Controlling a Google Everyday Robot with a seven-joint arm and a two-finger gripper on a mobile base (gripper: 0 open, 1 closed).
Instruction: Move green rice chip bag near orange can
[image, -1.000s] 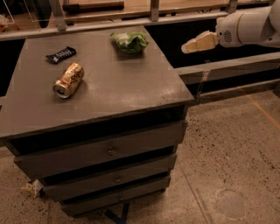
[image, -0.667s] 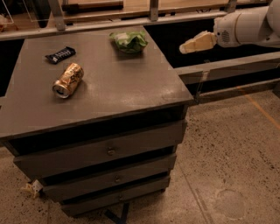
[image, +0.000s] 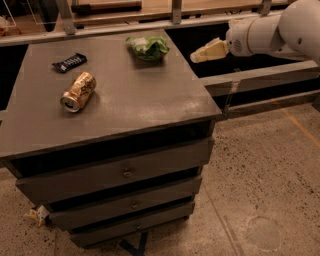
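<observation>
camera view: i read the green rice chip bag (image: 148, 47), crinkled and glossy with pale patches, lying at the far edge of the flat matte grey cabinet top (image: 140, 102), right of centre. the orange can (image: 79, 91), a golden metal cylinder with a silver end, lies on its side toward the left, well apart from the bag. a dark flat candy bar wrapper (image: 69, 62) lies just beyond the can. the gripper (image: 194, 57), a cream tapered wedge on a smooth white arm (image: 270, 32), hangs past the top's right edge, near the bag without touching it. i cannot tell how far it is open; it holds nothing.
</observation>
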